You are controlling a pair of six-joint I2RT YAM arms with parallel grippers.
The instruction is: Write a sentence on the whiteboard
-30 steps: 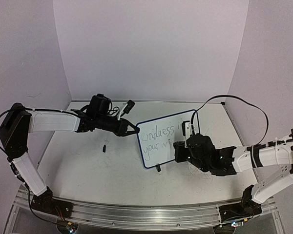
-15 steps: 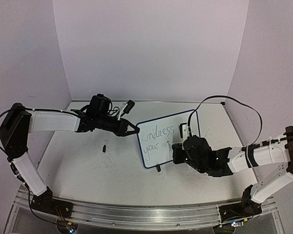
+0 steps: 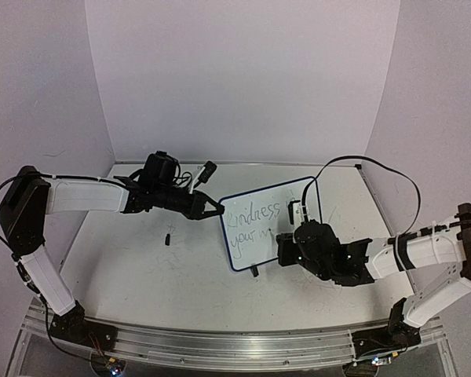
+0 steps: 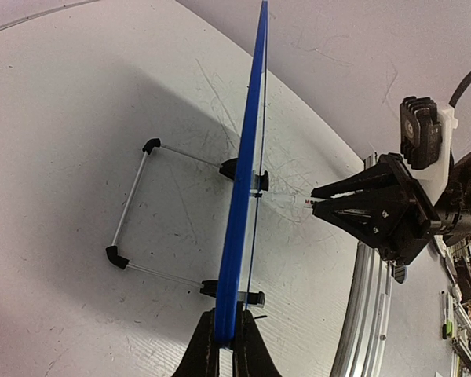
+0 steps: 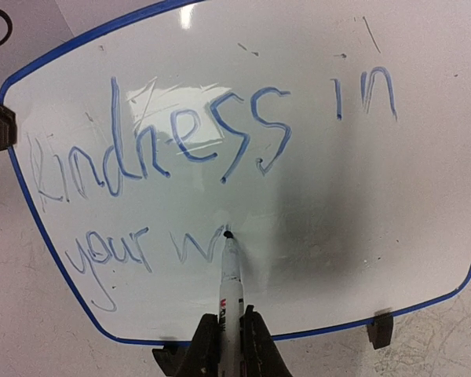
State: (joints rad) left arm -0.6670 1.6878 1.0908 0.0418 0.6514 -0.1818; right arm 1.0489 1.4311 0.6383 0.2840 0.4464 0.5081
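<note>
Board: The whiteboard (image 3: 255,226) is seen propped near upright on the tabletop (image 3: 141,275), right of centre, with its written face turned toward the right arm (image 3: 420,250).
Writing: The sentence (image 5: 196,141) is shown part done in blue strokes, "Kindness in" on the upper line and "your w" on the lower.
Left jaws: At the end of the left arm (image 3: 86,195), the left jaws are pictured fully closed, pinched on the blue frame at the board's left edge.
Right jaws: The right jaws are clamped tight around a marker (image 5: 231,283), whose dark tip is pressed to the board at the end of the "w".
Support: The board is carried by two black clip feet (image 5: 379,330) and a thin wire stand (image 4: 129,210) laid flat on the tabletop behind it.
Edges: The lower frame is set just above the tabletop, and the right-hand frame lies well away from the right wall (image 3: 432,118).
Open room: White board surface is left to the right of the marker tip. A broad stretch of scuffed tabletop is seen between the board and the near metal rail (image 3: 235,339).
Loose item: A small dark object (image 3: 167,236), too small to be identified, is seen lying left of the board, well apart from it.
</note>
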